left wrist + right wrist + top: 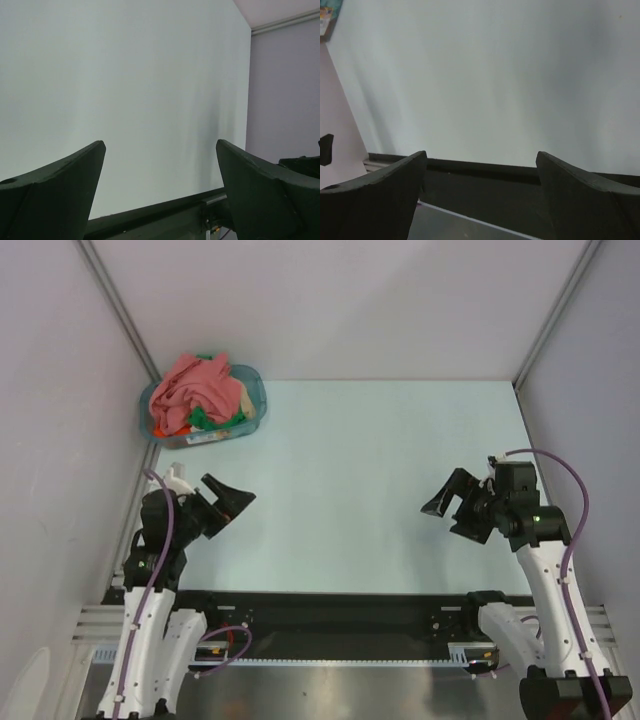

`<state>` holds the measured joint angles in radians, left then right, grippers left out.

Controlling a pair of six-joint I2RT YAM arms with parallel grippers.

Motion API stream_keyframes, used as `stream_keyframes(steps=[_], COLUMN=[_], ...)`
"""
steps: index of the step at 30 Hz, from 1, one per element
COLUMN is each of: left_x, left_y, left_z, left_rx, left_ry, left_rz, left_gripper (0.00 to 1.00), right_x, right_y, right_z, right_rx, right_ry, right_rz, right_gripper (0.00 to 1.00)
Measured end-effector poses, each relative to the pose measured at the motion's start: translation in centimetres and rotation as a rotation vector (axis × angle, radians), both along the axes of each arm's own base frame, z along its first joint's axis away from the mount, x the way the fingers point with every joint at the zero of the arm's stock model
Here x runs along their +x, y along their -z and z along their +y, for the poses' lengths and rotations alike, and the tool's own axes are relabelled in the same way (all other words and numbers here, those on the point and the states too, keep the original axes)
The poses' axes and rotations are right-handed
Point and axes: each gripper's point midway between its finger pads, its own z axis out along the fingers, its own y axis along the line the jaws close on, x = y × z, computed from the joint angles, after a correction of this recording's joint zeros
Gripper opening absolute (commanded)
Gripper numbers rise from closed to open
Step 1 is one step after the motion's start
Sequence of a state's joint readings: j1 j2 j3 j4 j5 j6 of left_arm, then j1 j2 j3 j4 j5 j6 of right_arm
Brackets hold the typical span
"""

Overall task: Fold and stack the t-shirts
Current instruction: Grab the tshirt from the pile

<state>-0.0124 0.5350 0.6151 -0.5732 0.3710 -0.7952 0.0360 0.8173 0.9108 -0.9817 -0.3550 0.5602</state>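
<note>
Matte black, wedge-shaped fingers (60, 192) of the left gripper (230, 496) stand spread wide with nothing between them, over the smooth pale table (380, 450). At the near right, the right gripper (445, 518) is parted just as far and is also empty. Well apart from both, in the far left corner, the t-shirts (190, 390) lie in a soft crumpled heap inside a clear blue-tinted plastic tub (258, 390). The salmon-red one is on top, with green and orange showing beneath.

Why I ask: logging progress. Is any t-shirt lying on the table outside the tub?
No, the top view shows the t-shirts all heaped inside the tub at the far left corner.
</note>
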Motion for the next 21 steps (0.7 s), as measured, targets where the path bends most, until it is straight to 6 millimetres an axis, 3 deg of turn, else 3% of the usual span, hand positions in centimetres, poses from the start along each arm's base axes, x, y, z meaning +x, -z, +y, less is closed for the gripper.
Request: stream_keyframes(steps=[4,8,13,15,16,17,19,21], left_x=[0.3,3.6,11.6,15.6,17.5,19.4,23.8,27.6], left_y=[-1.6,-4.7,-7.7,-9.2,-9.9,-10.6,-12.7,-14.1], left_z=[0.3,1.6,3.8,5.0,5.7,6.3,7.8,9.7], left_rx=[0.035,0.132,0.342,0.429,0.471,0.51,0.561,0.583], left_ry=[0.0,-0.034,-0.077,-0.108,-0.12,-0.125,-0.141,-0.184], left_rz=[-0.022,-0.045,-0.037,-0.058,-0.066,-0.074,-0.114,-0.154], left_gripper=[1.0,0.98,0.96,0.83,0.82,0.83,0.95,0.98], right_x=[-0.3,-0.3,-0.5,-0.3,-0.1,0.2,0.6,0.9], right_y=[-0.9,-2.9,-5.3,-5.6,-5.6,-5.5,-5.2,-5.0], right_z=[0.6,2.0,3.7,4.1,4.2,4.3,4.4,4.5], right_rx=[-0.024,-0.007,-0.008,-0.015,-0.018,-0.023,-0.028,-0.03], right_ry=[-0.069,-0.166,-0.286,-0.323,-0.333,-0.342,-0.353,-0.356], right_rz=[0.025,-0.007,-0.066,-0.063,-0.059,-0.055,-0.041,-0.025], right_gripper=[1.0,1.0,1.0,1.0,1.0,1.0,0.99,1.0])
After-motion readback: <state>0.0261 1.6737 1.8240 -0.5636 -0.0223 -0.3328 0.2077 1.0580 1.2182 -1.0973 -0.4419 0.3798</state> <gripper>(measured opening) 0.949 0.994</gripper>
